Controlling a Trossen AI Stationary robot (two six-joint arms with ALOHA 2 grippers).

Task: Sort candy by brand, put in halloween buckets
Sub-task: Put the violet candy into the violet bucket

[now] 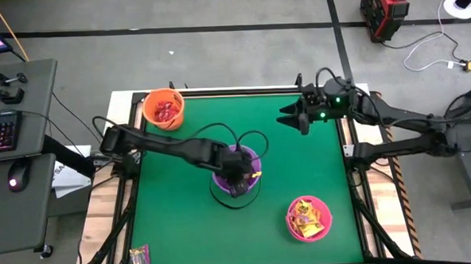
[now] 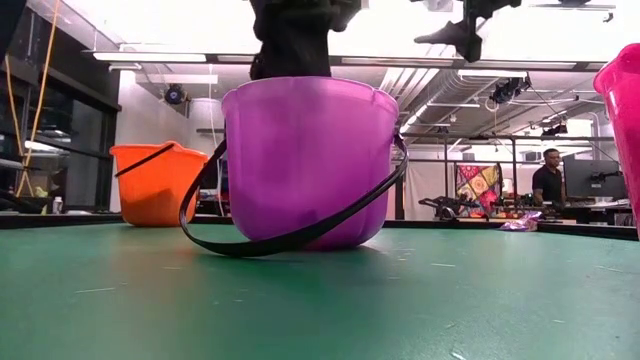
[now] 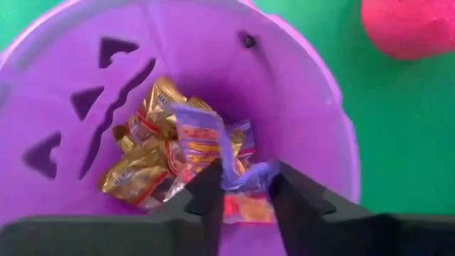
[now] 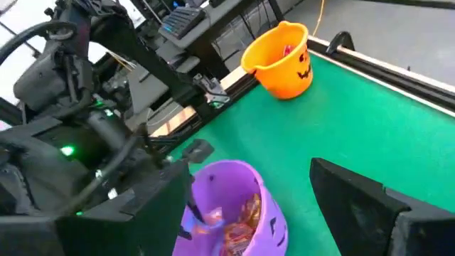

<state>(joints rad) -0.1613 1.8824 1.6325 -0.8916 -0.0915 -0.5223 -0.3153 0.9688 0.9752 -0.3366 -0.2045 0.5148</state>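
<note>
From above, I see my left tool [image 1: 237, 180] over the purple bucket [image 1: 249, 159]. Its wrist camera shows a purple candy packet [image 3: 242, 174] between part-open fingers, directly above the pile. Right tool [image 1: 292, 113] waits open.

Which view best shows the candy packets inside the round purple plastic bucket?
Left wrist view: it looks straight into the round purple plastic bucket at the candy packets. Right wrist glimpses a few; the high view shows mostly the left gripper; the low view only the wall.
</note>
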